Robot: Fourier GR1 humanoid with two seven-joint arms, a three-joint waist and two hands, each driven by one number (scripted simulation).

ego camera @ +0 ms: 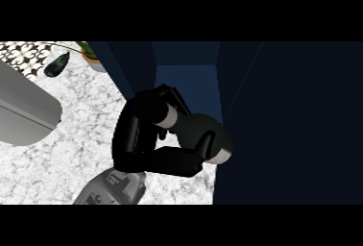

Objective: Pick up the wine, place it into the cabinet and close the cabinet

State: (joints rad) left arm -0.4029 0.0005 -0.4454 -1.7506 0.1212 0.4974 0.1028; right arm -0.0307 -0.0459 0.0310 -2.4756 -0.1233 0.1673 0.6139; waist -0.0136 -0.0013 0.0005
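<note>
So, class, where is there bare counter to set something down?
Bare white marble counter lies between the grey rounded object and the dark blue cabinet, and again below that object, left of the grey forearm. It is crowded where the black left hand holds the dark wine bottle, and by the potted plant.

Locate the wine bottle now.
Head view, centre: the wine bottle is held in the curled fingers of the left hand, at the right edge of the marble counter, right beside the dark blue cabinet.
</note>
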